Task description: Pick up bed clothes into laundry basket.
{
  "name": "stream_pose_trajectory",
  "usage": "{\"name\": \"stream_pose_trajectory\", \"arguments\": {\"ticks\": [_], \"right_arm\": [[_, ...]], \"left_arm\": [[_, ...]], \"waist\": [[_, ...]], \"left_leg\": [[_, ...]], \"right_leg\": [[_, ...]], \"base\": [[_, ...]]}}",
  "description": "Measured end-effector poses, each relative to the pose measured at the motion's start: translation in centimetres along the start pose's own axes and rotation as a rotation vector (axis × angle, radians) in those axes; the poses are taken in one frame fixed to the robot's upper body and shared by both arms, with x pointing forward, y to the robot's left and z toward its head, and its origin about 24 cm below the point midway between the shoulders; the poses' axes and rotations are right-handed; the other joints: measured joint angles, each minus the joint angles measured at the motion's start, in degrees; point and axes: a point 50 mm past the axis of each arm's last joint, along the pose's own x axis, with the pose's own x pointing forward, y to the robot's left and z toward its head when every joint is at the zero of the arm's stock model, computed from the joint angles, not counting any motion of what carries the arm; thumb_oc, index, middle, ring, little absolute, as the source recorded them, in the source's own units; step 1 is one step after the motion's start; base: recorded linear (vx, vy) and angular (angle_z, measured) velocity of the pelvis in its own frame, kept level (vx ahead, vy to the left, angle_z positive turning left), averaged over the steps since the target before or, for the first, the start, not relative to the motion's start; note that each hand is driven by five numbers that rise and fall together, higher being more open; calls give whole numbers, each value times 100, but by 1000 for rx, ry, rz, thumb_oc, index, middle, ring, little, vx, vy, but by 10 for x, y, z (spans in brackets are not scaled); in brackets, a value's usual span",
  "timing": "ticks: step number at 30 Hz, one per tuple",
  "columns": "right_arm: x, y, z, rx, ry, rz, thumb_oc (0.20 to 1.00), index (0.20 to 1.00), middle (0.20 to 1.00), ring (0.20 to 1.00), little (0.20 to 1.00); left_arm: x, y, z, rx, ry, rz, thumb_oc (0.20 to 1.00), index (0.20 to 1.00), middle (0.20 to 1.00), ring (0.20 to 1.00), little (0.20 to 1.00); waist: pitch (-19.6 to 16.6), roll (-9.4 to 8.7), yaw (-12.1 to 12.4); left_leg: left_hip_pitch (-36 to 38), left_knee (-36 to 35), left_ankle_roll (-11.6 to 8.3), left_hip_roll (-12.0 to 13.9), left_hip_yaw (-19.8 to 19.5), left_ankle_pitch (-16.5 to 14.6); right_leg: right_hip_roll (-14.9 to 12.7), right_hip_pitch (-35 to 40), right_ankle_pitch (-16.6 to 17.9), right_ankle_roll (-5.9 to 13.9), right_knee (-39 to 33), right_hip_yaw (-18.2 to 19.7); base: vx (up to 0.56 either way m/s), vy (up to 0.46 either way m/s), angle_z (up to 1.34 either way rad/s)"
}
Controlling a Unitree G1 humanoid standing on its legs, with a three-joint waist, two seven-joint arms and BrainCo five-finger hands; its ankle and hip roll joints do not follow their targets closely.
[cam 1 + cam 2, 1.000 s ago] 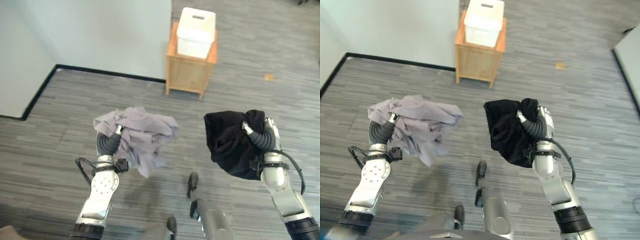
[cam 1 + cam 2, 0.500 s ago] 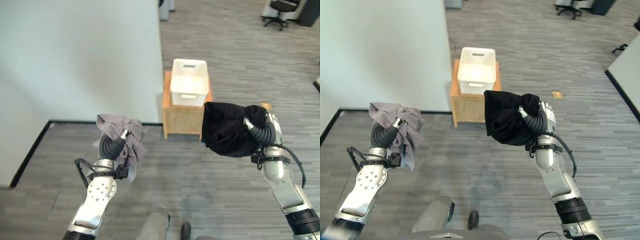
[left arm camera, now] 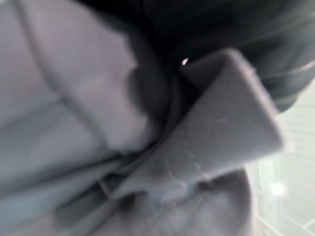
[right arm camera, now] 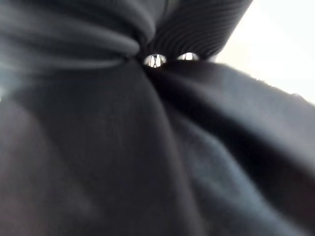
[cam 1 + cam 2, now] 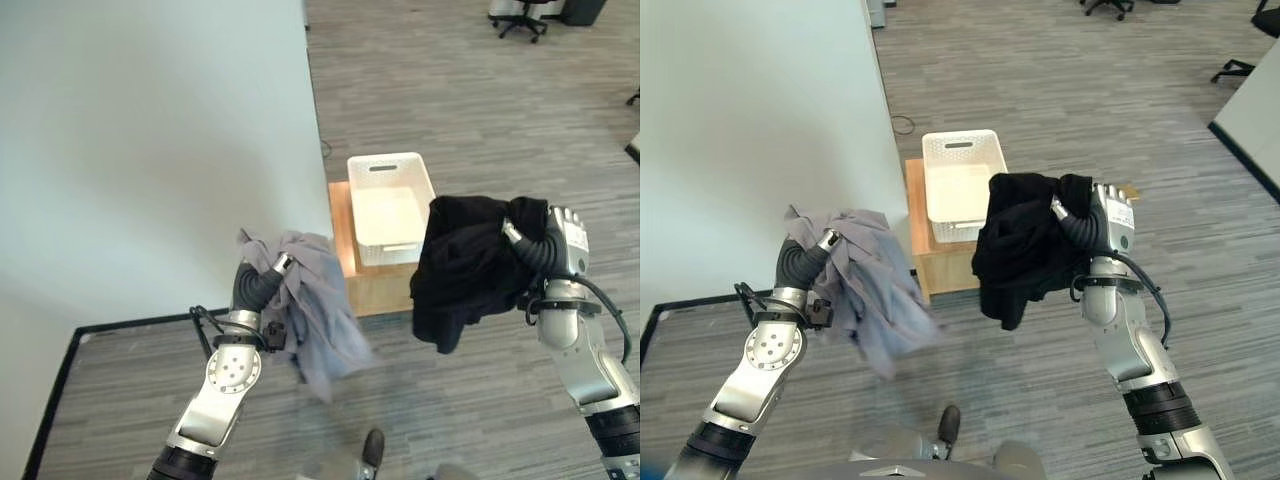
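Note:
My left hand (image 5: 258,285) is held up at lower left, shut on a bunched grey cloth (image 5: 318,315) that hangs down past the wrist; the same grey cloth (image 3: 74,123) shows from close up in the left wrist view. My right hand (image 5: 548,243) is raised at the right, shut on a black garment (image 5: 463,268) that droops in front of it and shows as dark folds (image 4: 123,172) in the right wrist view. A white slatted laundry basket (image 5: 386,164) sits on a small wooden stand (image 5: 375,288) between and beyond the two hands. The black garment overlaps the basket's right edge.
A pale wall (image 5: 150,130) with a black baseboard (image 5: 60,370) runs along the left, right beside the stand. Grey plank floor (image 5: 470,90) spreads beyond the basket. An office chair (image 5: 520,15) stands far off at the top right.
The whole view has shifted and the basket now looks closer. The grey cloth has unfurled and hangs lower. The black garment has swung beside the basket.

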Motion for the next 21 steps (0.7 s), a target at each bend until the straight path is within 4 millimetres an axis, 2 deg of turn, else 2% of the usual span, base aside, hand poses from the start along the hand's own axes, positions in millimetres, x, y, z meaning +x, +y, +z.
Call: {"name": "stream_pose_trajectory", "arguments": {"ticks": [1, 2, 3, 4, 5, 6, 7, 8, 9, 10, 11, 12, 13, 14, 15, 16, 17, 19, 21], "right_arm": [[3, -5, 2, -10, -21, -19, 200, 200, 200, 200, 200], [6, -7, 3, -15, -32, -32, 200, 200, 200, 200, 200], [9, -10, 2, -23, -28, -53, 200, 200, 200, 200, 200], [10, -8, 1, -23, -20, -54, 200, 200, 200, 200, 200], [11, -6, 0, -13, 5, -72, 200, 200, 200, 200, 200], [14, -11, -6, -28, 27, -99, 200, 200, 200, 200, 200], [25, -11, -8, -43, 27, -109, 200, 200, 200, 200, 200], [30, -8, -5, -37, 22, -99, 200, 200, 200, 200, 200], [33, -10, -2, -37, 7, -104, 200, 200, 200, 200, 200], [35, -10, 0, -33, 1, -107, 200, 200, 200, 200, 200], [42, -12, 6, -36, -32, -112, 200, 200, 200, 200, 200], [46, -12, 10, -35, -51, -116, 200, 200, 200, 200, 200], [52, -12, 20, -13, -83, -126, 200, 200, 200, 200, 200], [53, -14, 23, -11, -96, -134, 200, 200, 200, 200, 200], [62, -18, 23, -39, -110, -141, 200, 200, 200, 200, 200], [68, -23, 23, -71, -127, -140, 200, 200, 200, 200, 200], [75, -24, 27, -75, -145, -149, 200, 200, 200, 200, 200], [78, -25, 28, -85, -156, -150, 200, 200, 200, 200, 200], [94, -28, 21, -137, -136, -147, 200, 200, 200, 200, 200]], "left_arm": [[1, 0, 1, -6, -3, 6, 200, 200, 200, 200, 200], [2, -1, 1, -12, -3, 12, 200, 200, 200, 200, 200], [5, -2, 0, -19, -5, 13, 200, 200, 200, 200, 200], [8, -2, -3, -19, 2, 22, 200, 200, 200, 200, 200], [14, 3, -3, 22, -8, 12, 200, 200, 200, 200, 200], [21, 5, 4, 38, -46, -1, 200, 200, 200, 200, 200], [18, 6, 3, 21, -44, 22, 200, 200, 200, 200, 200], [12, 6, -4, 1, -4, 42, 200, 200, 200, 200, 200], [10, 3, -6, -20, 13, 37, 200, 200, 200, 200, 200], [10, 0, -6, -22, 13, 22, 200, 200, 200, 200, 200], [10, 1, -6, -41, 15, 38, 200, 200, 200, 200, 200], [8, 2, -6, -45, 16, 46, 200, 200, 200, 200, 200], [5, 3, -8, -50, 24, 54, 200, 200, 200, 200, 200], [4, 4, -6, -48, 17, 49, 200, 200, 200, 200, 200], [7, 2, -4, -66, 2, 50, 200, 200, 200, 200, 200], [7, -1, -2, -98, -3, 50, 200, 200, 200, 200, 200], [3, 2, -1, -107, -2, 54, 200, 200, 200, 200, 200], [2, 3, -2, -106, 4, 54, 200, 200, 200, 200, 200], [-4, 8, -8, -122, 36, 64, 200, 200, 200, 200, 200]], "waist": [[-8, 52, 9], [-4, 124, -8], [2, 179, -46], [41, 25, -76], [147, -800, -313], [110, -920, -362], [108, -849, -50], [67, -747, 56], [75, -564, -15], [76, -531, -9], [70, -558, 111], [81, -605, 182], [134, -786, 173], [101, -812, 159], [68, -754, 111], [44, -613, 160], [42, -674, 400], [44, -709, 424], [26, -737, 514]], "left_leg": [[42, -9, -230, 3, 26, -141], [80, -19, -295, 31, 14, -181], [161, 98, -577, 18, -54, -287], [14, 490, -702, -174, -163, -245], [-700, 1989, -151, -763, -396, -675], [-915, 2437, 275, -471, -590, -1113], [-713, 1970, -339, -224, -868, -1511], [-600, 1658, -479, -34, -687, -1338], [-425, 1353, -514, 94, -847, -1144], [-272, 1060, -558, 184, -842, -956], [45, 848, -710, 188, -649, -803], [11, 1134, -748, 88, -535, -825], [-394, 1714, -848, -9, -492, -932], [-435, 1360, -810, 128, -544, -919], [-298, 166, -887, 733, -488, -424], [-319, -165, -980, 1152, -491, 230], [-44, -359, -1209, 1231, -740, 9], [-61, -362, -1204, 1163, -780, 13], [-53, -398, -1200, 1004, -950, 16]], "right_leg": [[-27, -176, 55, -139, -523, -157], [20, -146, 150, -303, -1236, -372], [348, -91, 440, -691, -2324, -522], [465, 22, 684, -911, -2827, -423], [-3, 261, 1529, -1326, -3688, 165], [-215, 406, 1736, -688, -3705, 399], [33, 179, 1623, -168, -3441, 575], [180, 145, 1757, -263, -3549, 487], [371, 403, 1846, -402, -3991, 189], [501, 660, 2065, -619, -4360, -1], [583, 1221, 2352, -929, -4867, -230], [477, 1317, 2334, -962, -4916, -142], [252, 1434, 2301, -1005, -4915, -69], [178, 1488, 2293, -998, -4914, -59], [303, 1583, 2203, -875, -4914, -161], [426, 1694, 2068, -698, -4916, -240], [436, 1816, 1763, -373, -4919, -153], [365, 1844, 1723, -323, -4925, -302], [191, 1978, 1616, -180, -4937, -565]], "base": [[176, -143, -14], [272, -204, -6], [274, -201, 19], [361, -286, 101], [236, -244, 152], [261, -352, 94], [100, -198, -16], [89, -199, -54], [82, -154, 1], [144, -300, 27], [53, -211, -8], [120, -289, -12], [55, -146, 6], [123, -211, 52], [24, -129, 54], [40, -236, 5], [21, -174, -13], [24, -114, 9], [10, -72, 52]]}}
